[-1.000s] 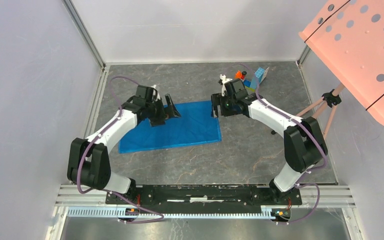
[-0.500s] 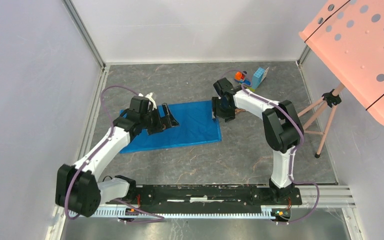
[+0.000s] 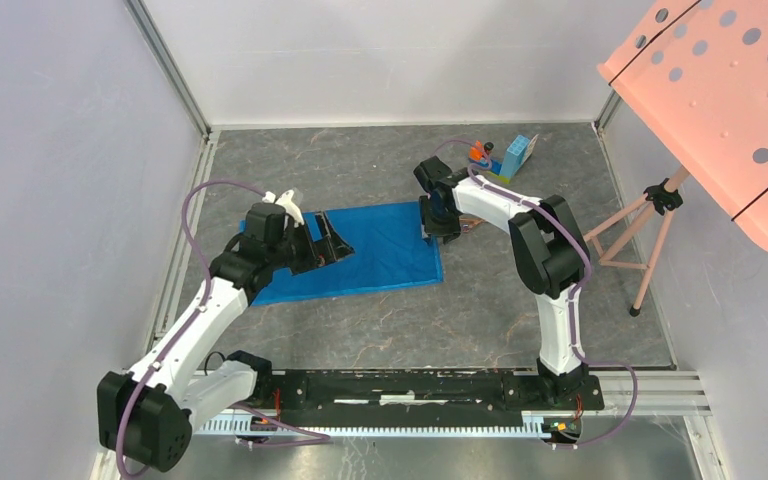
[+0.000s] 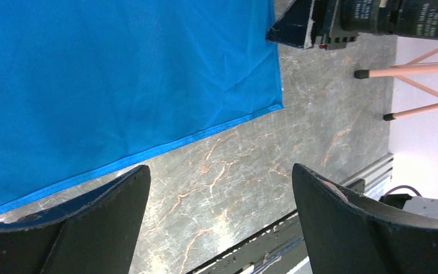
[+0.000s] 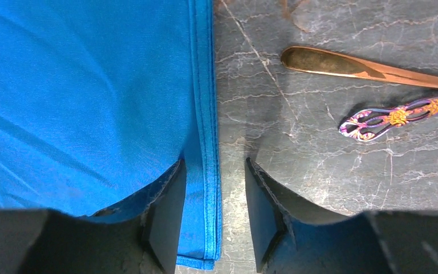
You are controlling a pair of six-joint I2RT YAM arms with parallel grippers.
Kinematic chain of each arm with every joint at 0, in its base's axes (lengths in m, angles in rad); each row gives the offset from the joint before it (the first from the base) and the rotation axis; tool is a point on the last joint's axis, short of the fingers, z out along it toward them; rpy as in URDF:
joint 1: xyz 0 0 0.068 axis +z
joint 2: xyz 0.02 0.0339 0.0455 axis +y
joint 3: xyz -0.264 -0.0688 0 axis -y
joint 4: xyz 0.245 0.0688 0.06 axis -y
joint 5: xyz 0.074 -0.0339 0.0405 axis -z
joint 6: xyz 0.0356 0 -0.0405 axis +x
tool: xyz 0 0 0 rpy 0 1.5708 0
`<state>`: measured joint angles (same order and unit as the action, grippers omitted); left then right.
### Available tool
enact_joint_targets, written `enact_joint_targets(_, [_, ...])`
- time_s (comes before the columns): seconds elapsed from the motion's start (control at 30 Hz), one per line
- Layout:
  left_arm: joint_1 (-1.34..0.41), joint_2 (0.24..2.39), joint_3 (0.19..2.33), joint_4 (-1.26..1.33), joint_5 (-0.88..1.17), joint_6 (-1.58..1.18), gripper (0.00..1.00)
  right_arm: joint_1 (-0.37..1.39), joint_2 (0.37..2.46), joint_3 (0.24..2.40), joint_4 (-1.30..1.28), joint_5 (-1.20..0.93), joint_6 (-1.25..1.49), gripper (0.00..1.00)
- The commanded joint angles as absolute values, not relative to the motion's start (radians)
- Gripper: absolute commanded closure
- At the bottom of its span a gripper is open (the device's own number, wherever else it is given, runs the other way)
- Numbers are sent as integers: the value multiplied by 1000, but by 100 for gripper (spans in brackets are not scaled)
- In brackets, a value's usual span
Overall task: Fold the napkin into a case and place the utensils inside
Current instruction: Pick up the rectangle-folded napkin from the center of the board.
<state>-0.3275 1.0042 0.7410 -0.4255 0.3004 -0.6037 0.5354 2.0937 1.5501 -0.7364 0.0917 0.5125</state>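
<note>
The bright blue napkin point(image 3: 370, 250) lies flat on the grey marble table, folded double along its right hem point(image 5: 205, 114). My right gripper point(image 3: 438, 222) is down at about the middle of that hem. Its jaws point(image 5: 215, 188) stand partly apart, with the left finger over the cloth, the right finger over bare table and the hem between them. Two utensils lie just right of the hem: a copper-gold handle point(image 5: 365, 67) and an ornate multicoloured one point(image 5: 393, 117). My left gripper point(image 3: 332, 240) hovers wide open over the napkin's middle point(image 4: 120, 74), with nothing between its fingers point(image 4: 80, 228).
A light-blue and orange toy block piece point(image 3: 508, 155) stands behind the right arm. A pink perforated panel point(image 3: 730, 90) on a tripod point(image 3: 650, 230) stands at the right. Whitish walls close in the table, and a metal rail point(image 3: 410, 385) runs along the near edge.
The right gripper's jaws have narrowed around the napkin's right hem, and that arm has come down to the table. The left gripper has drawn back slightly toward the near edge and is still wide open.
</note>
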Motion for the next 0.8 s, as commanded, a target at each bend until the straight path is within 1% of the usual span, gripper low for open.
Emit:
enact_joint_targets(0.0, [-331,948,756,-420,341,-650,0,554,2144,1496,-702,93,548,55])
enact_joint_targets(0.1, [-331,913,768,-429,335,-660,0,577,2174,1477,-702,127,551,60])
enact_joint_targets(0.17, [-331,888,775,-443,329,-663,0,593,2196,1478,-711,136,542,66])
enact_joint_targets(0.37, [-331,834,797,-497,312,-654,0,601,2188,1431,-661,165,503,79])
enact_joint_targets(0.5, [-331,823,812,-517,306,-647,0,603,2154,1394,-600,148,446,100])
enact_joint_targets(0.63, [-331,830,818,-523,303,-644,0,605,2090,1374,-544,149,332,100])
enact_joint_targets(0.77, [-330,845,818,-525,310,-646,0,605,1924,1290,-456,167,264,100])
